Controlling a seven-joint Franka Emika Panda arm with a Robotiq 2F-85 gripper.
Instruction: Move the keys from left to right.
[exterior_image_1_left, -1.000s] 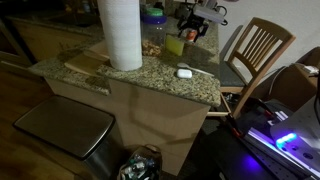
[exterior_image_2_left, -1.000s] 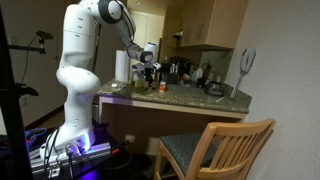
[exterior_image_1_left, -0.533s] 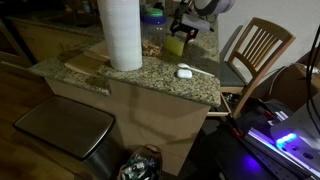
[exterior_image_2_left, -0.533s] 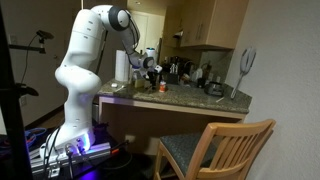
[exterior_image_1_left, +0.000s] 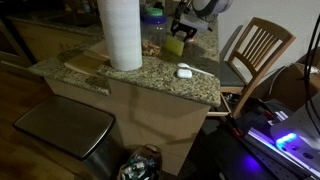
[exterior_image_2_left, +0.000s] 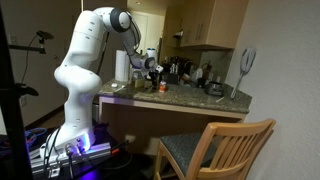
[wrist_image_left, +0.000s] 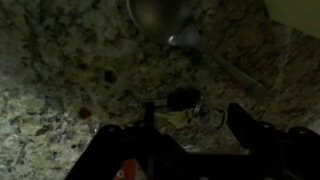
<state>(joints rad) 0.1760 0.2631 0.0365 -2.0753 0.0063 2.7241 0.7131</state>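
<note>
The keys, a black fob with a ring and a pale yellowish tag, lie on the dark granite counter in the wrist view. My gripper is open, with one finger on each side of the keys, just above them. In both exterior views the gripper hangs low over the back of the counter; the keys themselves are too small to make out there.
A tall paper towel roll, a yellow-green block and a small white object stand on the counter. A metal spoon lies beyond the keys. A wooden chair stands beside the counter.
The arm shifted and the gripper moved slightly toward the yellow-green block during the first half second. Since then it has barely moved.
</note>
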